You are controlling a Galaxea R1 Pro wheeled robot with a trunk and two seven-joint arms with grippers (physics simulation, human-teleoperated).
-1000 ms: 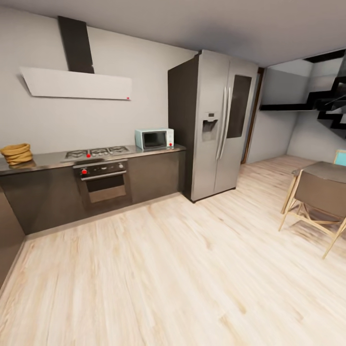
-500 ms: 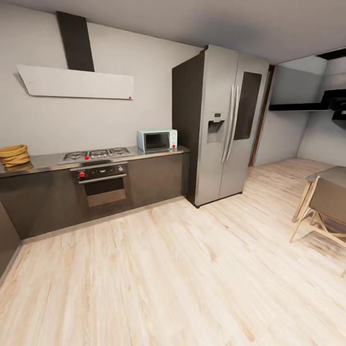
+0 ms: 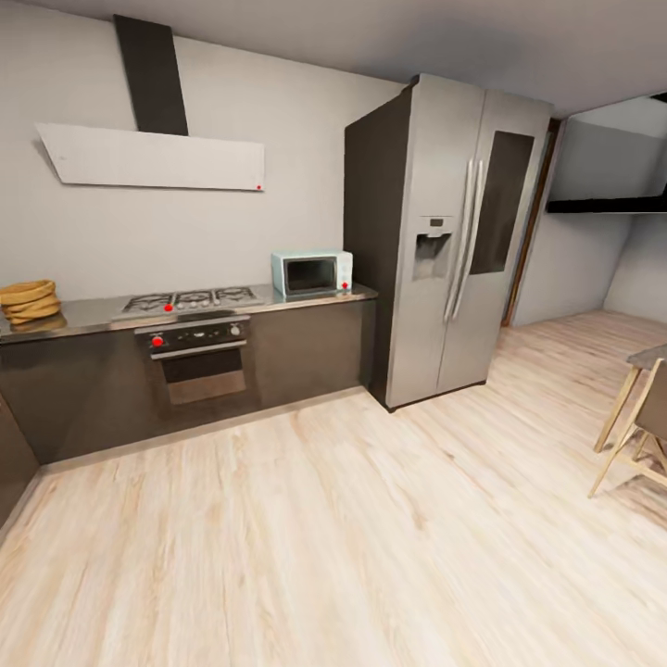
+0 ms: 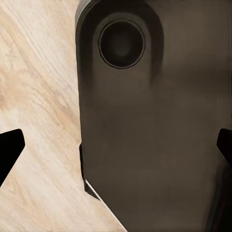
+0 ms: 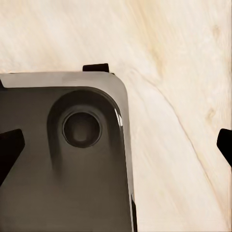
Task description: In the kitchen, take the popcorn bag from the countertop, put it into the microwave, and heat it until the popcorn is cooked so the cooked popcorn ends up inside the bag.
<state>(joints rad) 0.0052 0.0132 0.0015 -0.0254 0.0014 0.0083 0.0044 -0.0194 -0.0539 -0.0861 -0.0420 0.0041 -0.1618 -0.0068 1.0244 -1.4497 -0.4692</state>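
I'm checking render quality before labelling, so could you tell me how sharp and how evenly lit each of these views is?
Head view: soft overall, wide-angle lean on the fridge, countertop glossy, the bag and microwave small and low in detail. Left wrist view: a dark robot part is dim and smooth against bright wooden floor. Right wrist view: similar, evenly lit.

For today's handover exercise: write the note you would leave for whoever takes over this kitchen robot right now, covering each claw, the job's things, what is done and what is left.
Left claw: open, empty, pointing down over the robot's own base and the wood floor.
Right claw: open, empty, likewise.
Popcorn bag: on the countertop at its far left end, untouched.
Microwave: at the countertop's right end beside the fridge, door shut.
Done: nothing; the robot stands well back from the counter.
Left: drive to the bag, pick it up, open the microwave, put it in, shut the door, heat.
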